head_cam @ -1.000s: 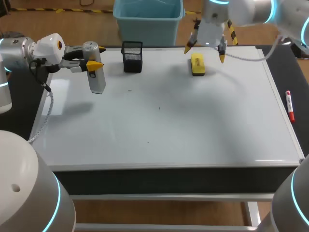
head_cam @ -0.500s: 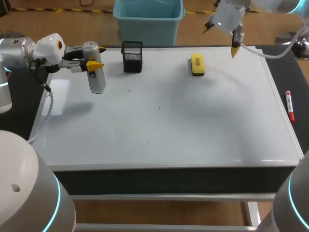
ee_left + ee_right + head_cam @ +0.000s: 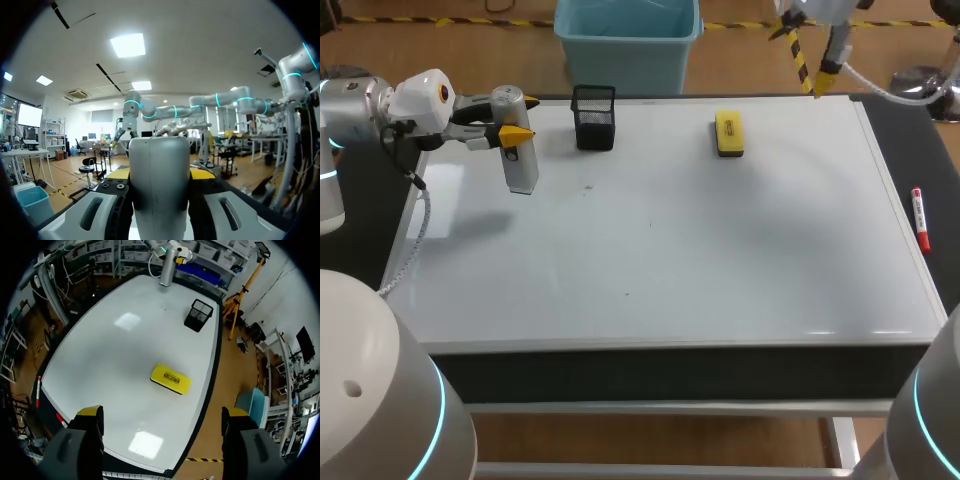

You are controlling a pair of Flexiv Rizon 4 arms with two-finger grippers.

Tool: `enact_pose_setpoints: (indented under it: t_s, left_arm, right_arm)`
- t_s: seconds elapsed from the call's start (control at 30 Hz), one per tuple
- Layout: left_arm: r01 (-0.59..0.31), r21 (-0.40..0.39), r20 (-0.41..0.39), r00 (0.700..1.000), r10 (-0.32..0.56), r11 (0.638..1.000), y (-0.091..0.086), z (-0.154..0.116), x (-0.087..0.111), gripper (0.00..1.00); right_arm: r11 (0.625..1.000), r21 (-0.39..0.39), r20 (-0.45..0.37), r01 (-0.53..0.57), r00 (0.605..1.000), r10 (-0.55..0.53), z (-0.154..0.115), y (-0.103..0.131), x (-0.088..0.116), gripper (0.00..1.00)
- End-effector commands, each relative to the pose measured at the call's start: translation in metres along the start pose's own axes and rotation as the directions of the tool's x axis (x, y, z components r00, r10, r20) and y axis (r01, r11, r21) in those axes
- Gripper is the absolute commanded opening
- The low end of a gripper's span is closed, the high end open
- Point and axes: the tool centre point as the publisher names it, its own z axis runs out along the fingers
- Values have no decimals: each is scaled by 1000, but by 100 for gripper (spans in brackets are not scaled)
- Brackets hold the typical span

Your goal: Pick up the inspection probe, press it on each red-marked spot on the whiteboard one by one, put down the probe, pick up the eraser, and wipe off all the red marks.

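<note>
Yellow-tipped right jaws — wide, empty — retreat past the yellow block eraser [image 3: 728, 132]; left jaws still clamp the grey cylindrical probe [image 3: 521, 166].

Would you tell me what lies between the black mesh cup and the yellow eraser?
Only bare whiteboard separates the mesh cup and eraser, as the head view shows.
</note>
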Motion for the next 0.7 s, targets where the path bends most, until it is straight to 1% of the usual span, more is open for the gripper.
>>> enact_pose_setpoints:
  t_s: [0.03,0.23,0.3,0.4,0.5,0.57,0.7]
  left_arm:
    - [0,2,-2,1000,0,1000,0,0,-1,0]
    - [0,2,-2,1000,0,1000,0,0,-1,0]
    - [0,2,-2,1000,0,1000,0,0,-1,0]
    - [0,2,-2,1000,0,1000,0,0,-1,0]
    - [0,2,-2,1000,0,1000,0,0,-1,0]
    - [0,2,-2,1000,0,1000,0,0,-1,0]
    - [0,2,-2,1000,0,1000,0,0,-1,0]
  right_arm:
    - [1000,-31,61,4,998,-2,-12,-2,17,100]
    - [998,-63,91,7,996,-1,-20,4,25,100]
    - [996,-91,122,13,993,-2,-23,5,28,100]
    - [994,-108,153,19,988,-3,-28,6,34,100]
    - [994,-107,151,9,988,7,-31,9,38,100]
    - [993,-115,151,33,988,-16,-33,12,41,100]
    - [993,-115,151,33,988,-16,-33,12,41,100]
